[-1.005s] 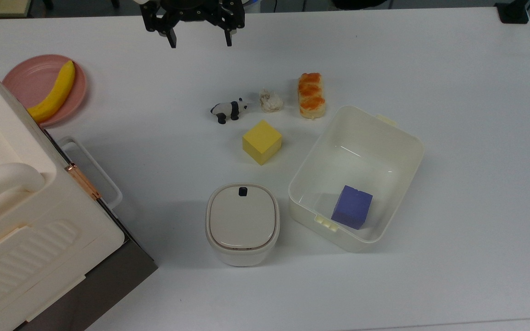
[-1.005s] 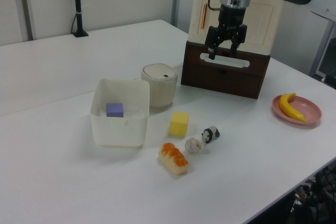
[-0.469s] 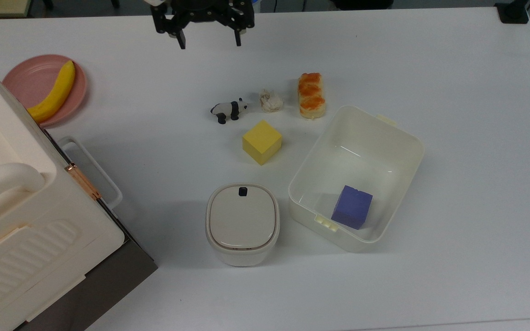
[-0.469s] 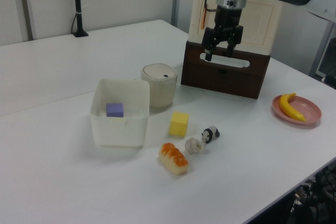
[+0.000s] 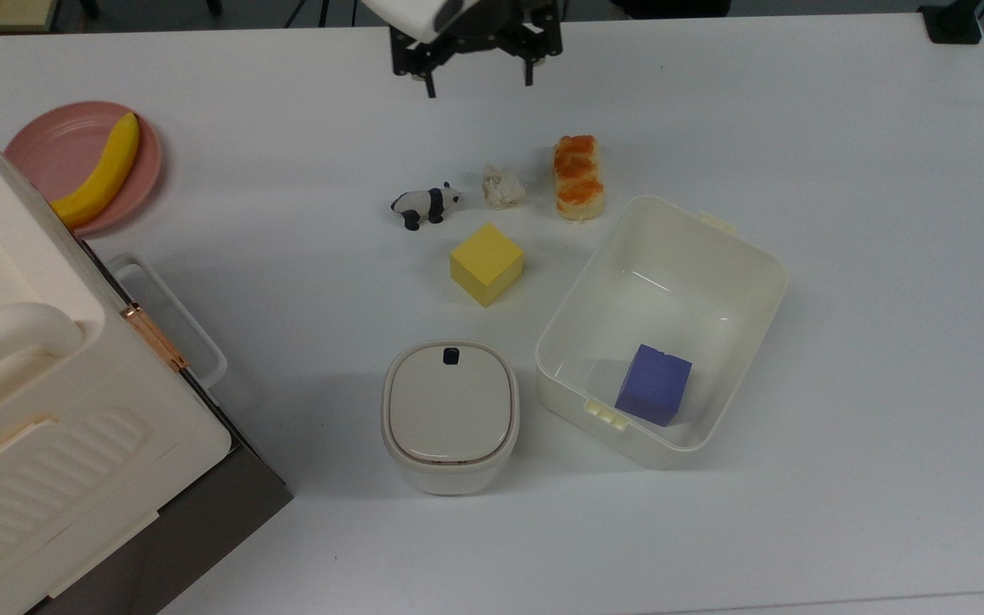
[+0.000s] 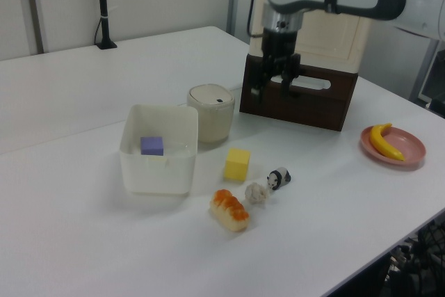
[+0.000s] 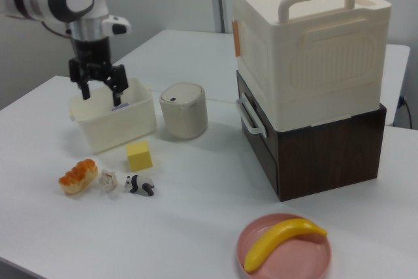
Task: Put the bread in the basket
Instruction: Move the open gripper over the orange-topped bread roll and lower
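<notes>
1. White bench (image 5: 842,128) carries everything; big cream box on a dark base stands at the top view's left.
2. Gripper (image 5: 479,81) hangs above the bench near the top view's upper edge, fingers (image 5: 430,85) spread open, holding nothing.
3. Bread (image 5: 578,177) lies flat on the bench, just beside the basket (image 5: 761,256) rim, outside it. Not yet picked.
4. Basket already holds a purple cube (image 5: 653,384) at one end; the rest of the floor is free.
5. Paper ball (image 5: 502,187) sits just beside the bread; panda (image 5: 424,205) and yellow cube (image 5: 486,263) are near. Lidded bin (image 5: 450,416) stands beside the basket.
6. Judgement: approach stage, gripper well apart from the bread and offset to the top view's left of it.
7. Risk: descending off-centre could land a finger on the paper ball or knock it, since it sits so close.
8. Risk: fingers may need to close across the loaf's short width; closing along its length could miss or push it into the basket wall.
9. Risk: bread looks soft, a hard squeeze could dent it or let it slip.
10. Risk: a low carry could clip the basket rim.
</notes>
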Robot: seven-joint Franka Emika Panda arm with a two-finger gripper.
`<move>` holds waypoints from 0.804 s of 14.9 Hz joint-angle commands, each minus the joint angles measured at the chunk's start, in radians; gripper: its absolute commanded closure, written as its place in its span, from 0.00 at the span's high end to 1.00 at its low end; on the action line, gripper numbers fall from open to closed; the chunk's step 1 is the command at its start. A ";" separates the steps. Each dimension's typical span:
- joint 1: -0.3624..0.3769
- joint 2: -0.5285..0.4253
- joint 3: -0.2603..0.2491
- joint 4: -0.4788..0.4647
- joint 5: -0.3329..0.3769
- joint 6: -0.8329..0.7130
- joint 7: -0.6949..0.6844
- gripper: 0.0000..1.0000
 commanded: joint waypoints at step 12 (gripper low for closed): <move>0.256 0.006 -0.019 -0.368 -0.017 0.364 0.224 1.00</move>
